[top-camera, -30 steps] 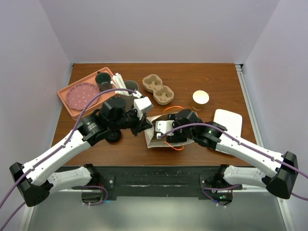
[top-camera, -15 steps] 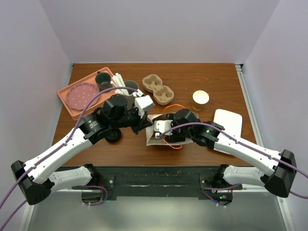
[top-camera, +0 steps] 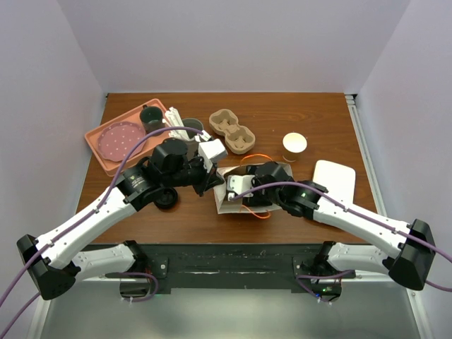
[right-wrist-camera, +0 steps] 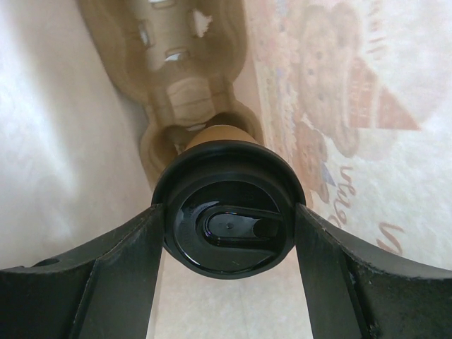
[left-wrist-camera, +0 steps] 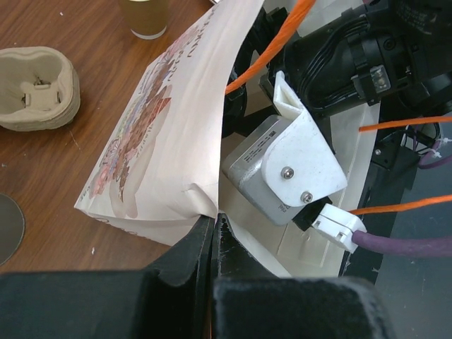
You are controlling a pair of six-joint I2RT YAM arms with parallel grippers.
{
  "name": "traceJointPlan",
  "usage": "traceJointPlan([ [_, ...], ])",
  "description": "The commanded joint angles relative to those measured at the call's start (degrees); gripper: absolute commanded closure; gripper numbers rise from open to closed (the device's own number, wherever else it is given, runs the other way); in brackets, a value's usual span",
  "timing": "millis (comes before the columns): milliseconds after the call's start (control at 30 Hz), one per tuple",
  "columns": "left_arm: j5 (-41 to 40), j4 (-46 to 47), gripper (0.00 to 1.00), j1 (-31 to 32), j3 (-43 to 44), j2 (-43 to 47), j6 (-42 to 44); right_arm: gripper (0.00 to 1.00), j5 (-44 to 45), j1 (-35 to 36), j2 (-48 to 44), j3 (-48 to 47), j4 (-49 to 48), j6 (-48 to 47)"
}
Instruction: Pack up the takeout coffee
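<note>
Tan takeout coffee (right-wrist-camera: 227,222) grasped by right gripper (right-wrist-camera: 227,212), left gripper (left-wrist-camera: 214,227) pinching paper bag (left-wrist-camera: 162,134); I'm aiming it upright into cardboard carrier (right-wrist-camera: 176,78).

The left arm (top-camera: 85,226) and right arm (top-camera: 360,219) wear smooth white shells between chunky black joint housings, each trailed by a purple cable (top-camera: 134,152). The left gripper (left-wrist-camera: 214,220) has matte black wedge-shaped fingers (left-wrist-camera: 187,258), the right gripper (right-wrist-camera: 227,212) broad curved black ones. On the right wrist a white bracket (left-wrist-camera: 304,159) with two silver screws (left-wrist-camera: 287,172) caps a grey metal block (left-wrist-camera: 251,162), beside a white plug (left-wrist-camera: 337,224)
</note>
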State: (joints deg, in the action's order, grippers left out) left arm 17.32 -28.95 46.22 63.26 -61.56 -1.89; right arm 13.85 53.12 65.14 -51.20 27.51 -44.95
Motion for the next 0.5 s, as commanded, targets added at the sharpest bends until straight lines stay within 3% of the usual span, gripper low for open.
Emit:
traceJointPlan([
  [0, -0.18, -0.41, 1.00, 0.10, 2.30, -0.05, 1.19, 0.85, 0.65, -0.30, -1.69, 2.15, -3.86, 1.09],
  [467, -0.09, -0.05, 1.00, 0.10, 1.60, 1.09, 0.57, 0.86, 2.15, -0.30, 1.56, 2.86, -10.98, 3.11],
])
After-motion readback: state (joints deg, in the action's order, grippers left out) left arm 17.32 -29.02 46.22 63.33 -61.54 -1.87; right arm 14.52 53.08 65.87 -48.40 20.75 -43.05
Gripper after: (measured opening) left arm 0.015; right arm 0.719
